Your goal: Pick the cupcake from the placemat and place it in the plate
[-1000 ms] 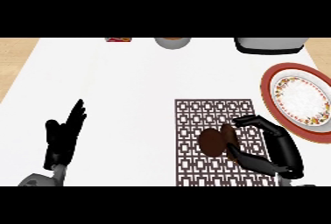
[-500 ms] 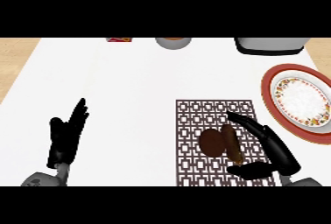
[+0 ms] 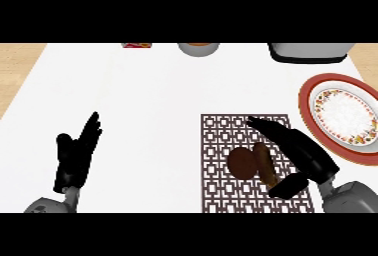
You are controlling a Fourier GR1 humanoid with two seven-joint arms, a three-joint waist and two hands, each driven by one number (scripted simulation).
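Observation:
A brown cupcake [image 3: 242,162] lies on the dark patterned placemat [image 3: 221,135], near its middle, its paler wrapper side turned to the right. My right hand [image 3: 306,157] is open just to the right of it. Its straight fingers [image 3: 269,129] point up and to the left past the cupcake, and the thumb [image 3: 288,185] sits low at the cupcake's lower right. The red-rimmed plate [image 3: 311,95] with a white patterned centre stands at the right edge. My left hand [image 3: 74,157] rests open on the counter at the lower left, fingers up.
Along the counter's far edge stand a grey bowl [image 3: 198,48], a small red item [image 3: 136,45] and a grey appliance [image 3: 310,52]. Wooden floor [image 3: 18,60] shows past the counter's left edge.
My right hand's fingers have gone from curled near the cupcake to straight, and the hand has shifted slightly. The cupcake has stayed on the placemat. The left hand has barely moved.

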